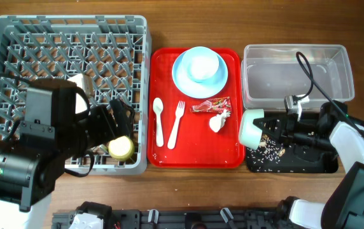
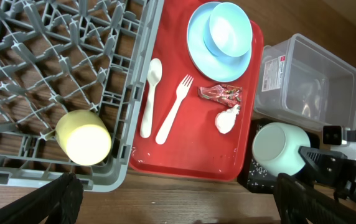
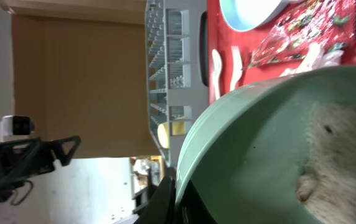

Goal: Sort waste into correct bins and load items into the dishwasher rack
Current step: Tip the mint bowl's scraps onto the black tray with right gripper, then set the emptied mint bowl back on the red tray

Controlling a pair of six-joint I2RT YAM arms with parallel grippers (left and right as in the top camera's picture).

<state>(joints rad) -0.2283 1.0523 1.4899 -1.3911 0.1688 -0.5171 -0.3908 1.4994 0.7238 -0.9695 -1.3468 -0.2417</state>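
The right gripper point(image 1: 270, 132), clamped on the tipped mint bowl point(image 1: 252, 126) at the black tray's point(image 1: 322, 166) left edge, could spill scraps point(image 1: 272, 151) onto the red tray point(image 1: 195, 156); the left gripper point(image 2: 178, 186) hangs with fingers apart.

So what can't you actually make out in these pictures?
1. Overhead: the left arm covers the lower left corner of the dishwasher rack.
2. Overhead: the right arm hides part of the black tray.
3. Right wrist: the mint green bowl is close and blurred, so any scraps inside it are unclear.
4. All views: the print on the red wrapper is too small to read.
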